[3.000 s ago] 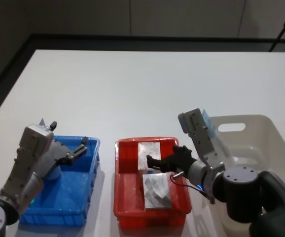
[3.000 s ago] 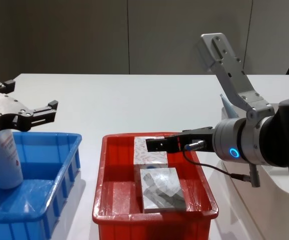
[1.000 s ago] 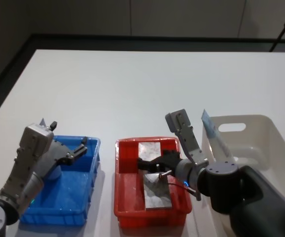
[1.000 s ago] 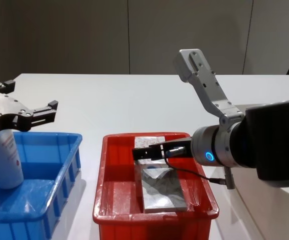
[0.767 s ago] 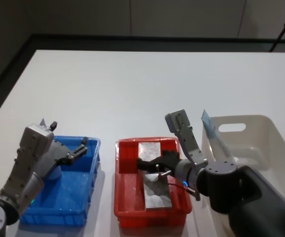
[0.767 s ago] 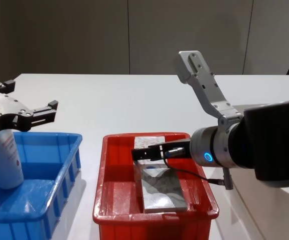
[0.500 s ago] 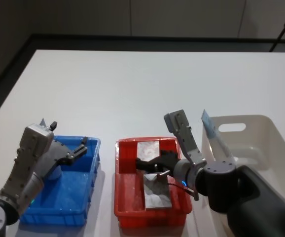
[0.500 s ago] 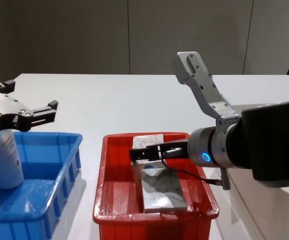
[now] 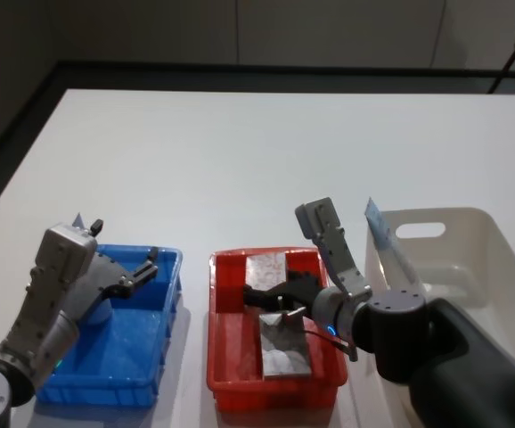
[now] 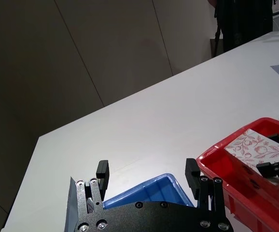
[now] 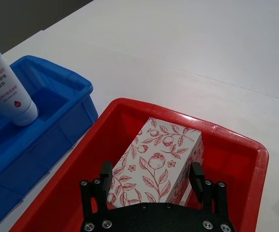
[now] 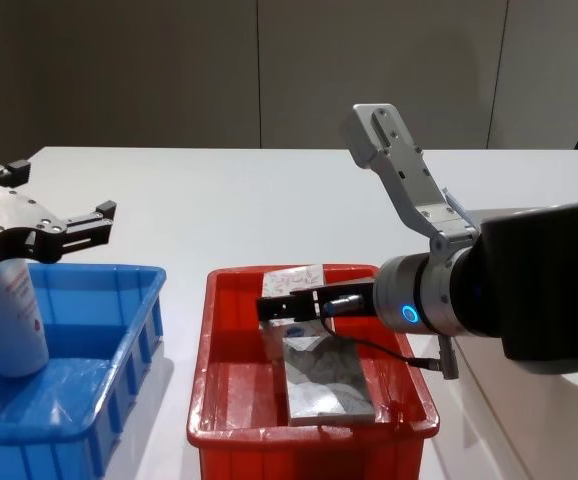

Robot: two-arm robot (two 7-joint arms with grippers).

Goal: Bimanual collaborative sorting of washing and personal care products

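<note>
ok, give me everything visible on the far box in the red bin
The far box is a flat white carton printed with a red leaf-and-fruit pattern, cardboard by the look of it. It lies in the red bin toward the far wall, one end raised, partly over a second box. The right claw is open and straddles its near end.

Grey-and-black arms, screw-studded black end effectors, blue ring light, thin black cable.

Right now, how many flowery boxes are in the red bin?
2. One box lies at the far end of the red bin, under the right claw. The other box lies nearer the robot. More could hide beneath.
</note>
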